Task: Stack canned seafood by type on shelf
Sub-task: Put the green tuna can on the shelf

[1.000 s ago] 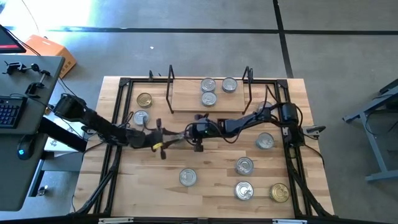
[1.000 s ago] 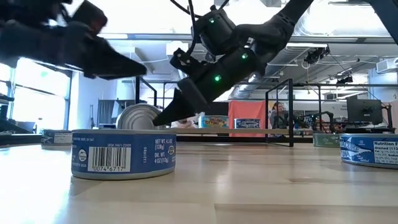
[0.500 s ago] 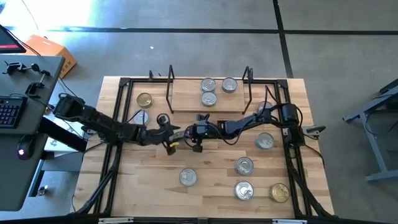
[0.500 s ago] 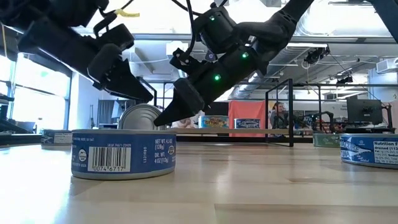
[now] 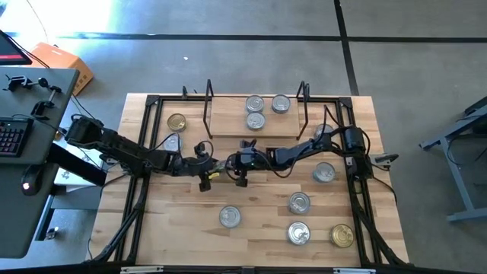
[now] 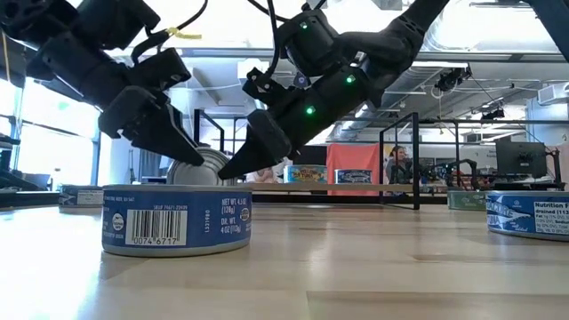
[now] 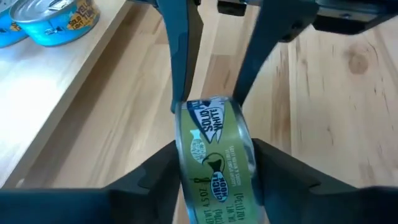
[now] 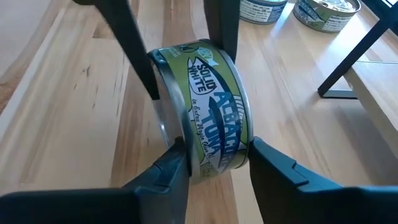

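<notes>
Left gripper point(image 5: 211, 165) has closed in; green tin point(image 8: 202, 109) seemingly between both jaws

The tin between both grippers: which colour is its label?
The tin has a green label with blue and white lettering, seen best in the right wrist view.
</notes>
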Robot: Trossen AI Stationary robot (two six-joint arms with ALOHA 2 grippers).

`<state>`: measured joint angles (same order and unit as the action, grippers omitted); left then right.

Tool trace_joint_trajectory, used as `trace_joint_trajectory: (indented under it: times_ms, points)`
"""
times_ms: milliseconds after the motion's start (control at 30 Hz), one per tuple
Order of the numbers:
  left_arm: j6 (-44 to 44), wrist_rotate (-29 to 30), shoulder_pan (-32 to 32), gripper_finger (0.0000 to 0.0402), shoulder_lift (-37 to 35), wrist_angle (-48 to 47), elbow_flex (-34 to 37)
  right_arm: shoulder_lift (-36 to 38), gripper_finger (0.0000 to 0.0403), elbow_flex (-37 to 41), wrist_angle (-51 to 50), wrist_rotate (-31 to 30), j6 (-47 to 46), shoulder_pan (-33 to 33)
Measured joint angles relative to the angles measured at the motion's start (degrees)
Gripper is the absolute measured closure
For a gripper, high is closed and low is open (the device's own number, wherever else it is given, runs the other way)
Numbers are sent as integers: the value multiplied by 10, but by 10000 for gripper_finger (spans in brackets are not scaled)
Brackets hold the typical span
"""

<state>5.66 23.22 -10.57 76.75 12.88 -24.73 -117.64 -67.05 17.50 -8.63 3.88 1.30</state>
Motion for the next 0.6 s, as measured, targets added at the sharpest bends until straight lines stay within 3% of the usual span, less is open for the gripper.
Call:
trace_joint_trajectory:
  times_ms: [100, 333, 467, 600]
  points:
    - [5, 0, 0, 270, 0, 3, 0, 0, 252, 0, -10, 19, 7, -1]
    - [-18, 2, -10, 274, 0, 4, 0, 48, 213, 31, -69, 79, 9, -19]
    - [-16, 5, -17, 274, 0, 13, 0, 59, 210, 96, 15, 108, -4, -31]
    - [-36, 8, -28, 274, 0, 88, 10, 58, 209, 179, 180, 149, -10, -18]
